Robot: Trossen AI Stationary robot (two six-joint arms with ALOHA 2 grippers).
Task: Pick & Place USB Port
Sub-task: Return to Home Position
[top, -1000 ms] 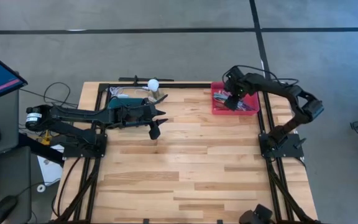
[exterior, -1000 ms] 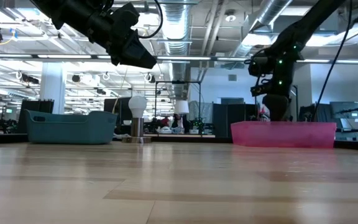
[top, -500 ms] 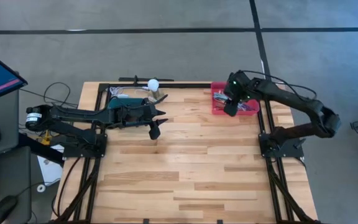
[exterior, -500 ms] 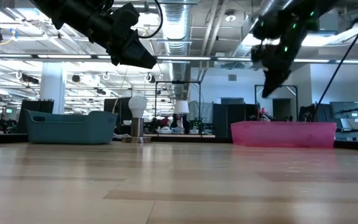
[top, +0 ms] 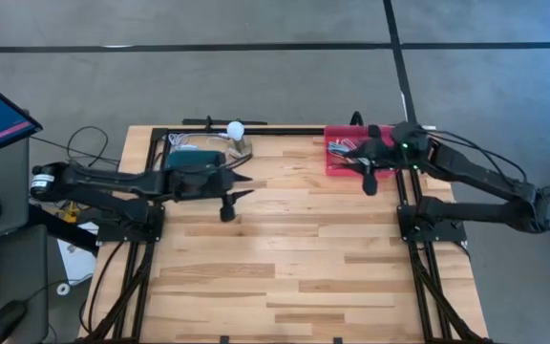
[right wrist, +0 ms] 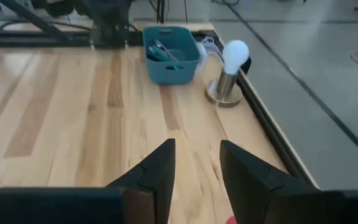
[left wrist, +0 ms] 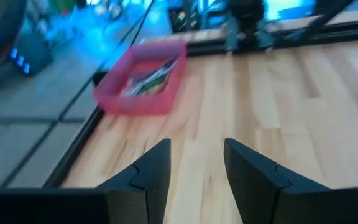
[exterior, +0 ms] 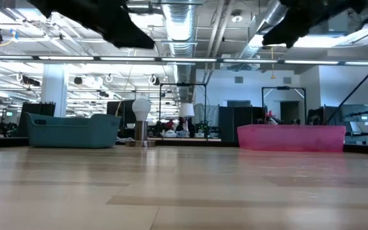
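Homing carelessly could have disturbed the cables point(left wrist: 148, 73) in the pink bin point(left wrist: 135, 102), which sat under your right gripper's point(right wrist: 197, 144) parted, empty jaws: a low swing might have clipped its rim. Your left gripper point(left wrist: 197, 144), jaws also apart, had it well ahead.
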